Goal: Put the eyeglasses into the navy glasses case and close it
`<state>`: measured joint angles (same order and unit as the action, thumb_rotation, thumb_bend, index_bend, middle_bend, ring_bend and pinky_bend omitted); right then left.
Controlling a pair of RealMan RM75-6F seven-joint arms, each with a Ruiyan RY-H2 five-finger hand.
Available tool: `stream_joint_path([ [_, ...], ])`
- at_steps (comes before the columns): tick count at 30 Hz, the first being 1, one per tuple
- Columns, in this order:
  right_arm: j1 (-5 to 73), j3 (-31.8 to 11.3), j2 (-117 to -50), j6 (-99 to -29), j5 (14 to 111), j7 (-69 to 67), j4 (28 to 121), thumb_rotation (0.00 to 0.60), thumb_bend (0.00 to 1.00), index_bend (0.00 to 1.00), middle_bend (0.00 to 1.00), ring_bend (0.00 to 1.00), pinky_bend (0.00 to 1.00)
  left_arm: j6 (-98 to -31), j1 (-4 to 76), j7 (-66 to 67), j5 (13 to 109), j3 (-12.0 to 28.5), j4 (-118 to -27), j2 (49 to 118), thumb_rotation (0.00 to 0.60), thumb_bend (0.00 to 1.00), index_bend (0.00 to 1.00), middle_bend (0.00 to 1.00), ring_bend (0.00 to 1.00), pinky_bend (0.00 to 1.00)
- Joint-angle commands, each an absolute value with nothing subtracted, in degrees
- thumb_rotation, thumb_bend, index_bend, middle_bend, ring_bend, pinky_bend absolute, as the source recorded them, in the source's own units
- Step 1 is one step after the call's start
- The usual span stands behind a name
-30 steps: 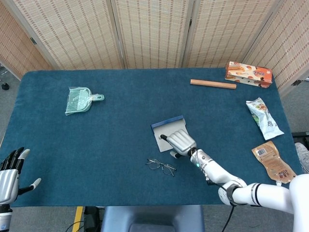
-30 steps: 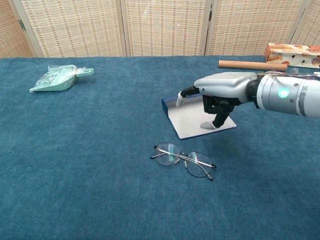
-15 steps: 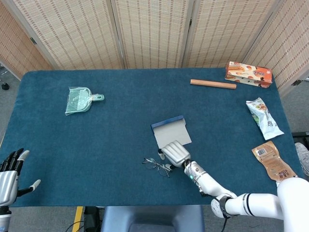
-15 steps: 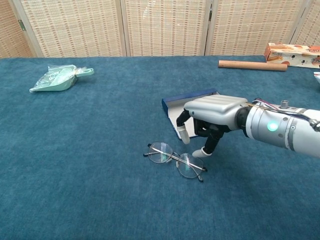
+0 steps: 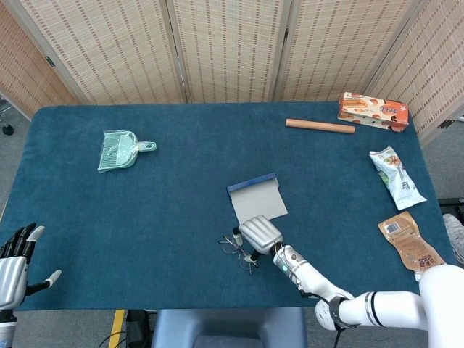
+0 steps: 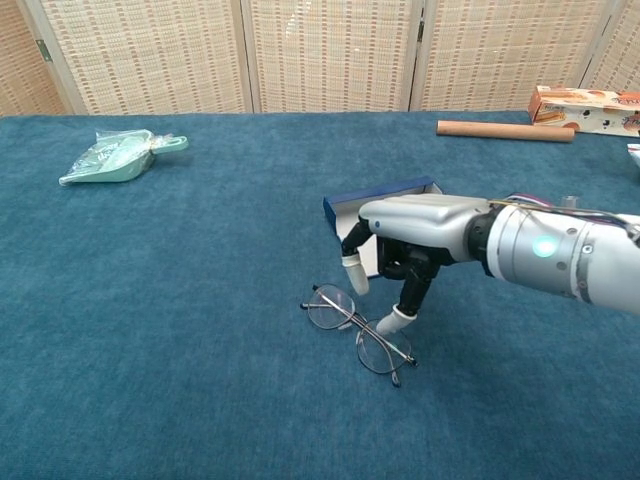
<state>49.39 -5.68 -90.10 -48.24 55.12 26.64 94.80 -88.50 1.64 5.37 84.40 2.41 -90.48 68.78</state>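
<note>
The right hand [image 6: 400, 262] hangs over the eyeglasses [image 6: 357, 325] on the table [image 6: 180, 340], fingers curled down and apart, one tip at the frame — nothing gripped. The thin wire could skid or twist under a push. The navy glasses case [image 6: 352, 207] lies open just behind. The left hand [image 5: 16, 262] idles, fingers spread — well apart.

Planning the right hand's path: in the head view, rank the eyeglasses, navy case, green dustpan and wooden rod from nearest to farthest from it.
From the right hand:
1. Eyeglasses, at its fingertips.
2. Navy case, open, just behind.
3. Green dustpan, far left.
4. Wooden rod, far right; near-tie with the dustpan.
</note>
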Motion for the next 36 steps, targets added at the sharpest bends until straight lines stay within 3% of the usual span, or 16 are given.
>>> stream_joint_path([
  [1,49.91,-5.88,-92.42,-49.23,54.74,27.32,93.99,0.6,0.05,0.53,1.0,1.0,0.97,-88.56,1.62,5.11,84.43,2.45,-90.3,68.84,0.6,0.19,0.14,0.1,0.1,0.2],
  [13,48.72,-4.51,-98.22,-55.96,59.32,31.75,87.1,0.6,0.04,0.53,1.0,1.0,0.97,-88.46,1.22,3.96,84.39,2.18,-89.46,68.84,0.6,0.19,0.14,0.1,0.1,0.2],
  [27,47.74,-6.69,-94.84,-56.18,58.4,31.31,87.58,0.6,0.02,0.53,1.0,1.0,0.97,-88.18,1.34,4.44,84.76,2.04,-90.03,68.55,0.6,0.19,0.14,0.1,0.1,0.2],
  [36,49.91,-2.1,-86.32,-52.05,71.38,33.32,90.04,0.6,0.1,0.5,1.0,1.0,0.97,-88.19,1.03,4.42,84.47,1.94,-90.21,68.1,0.6,0.19,0.14,0.1,0.1,0.2],
])
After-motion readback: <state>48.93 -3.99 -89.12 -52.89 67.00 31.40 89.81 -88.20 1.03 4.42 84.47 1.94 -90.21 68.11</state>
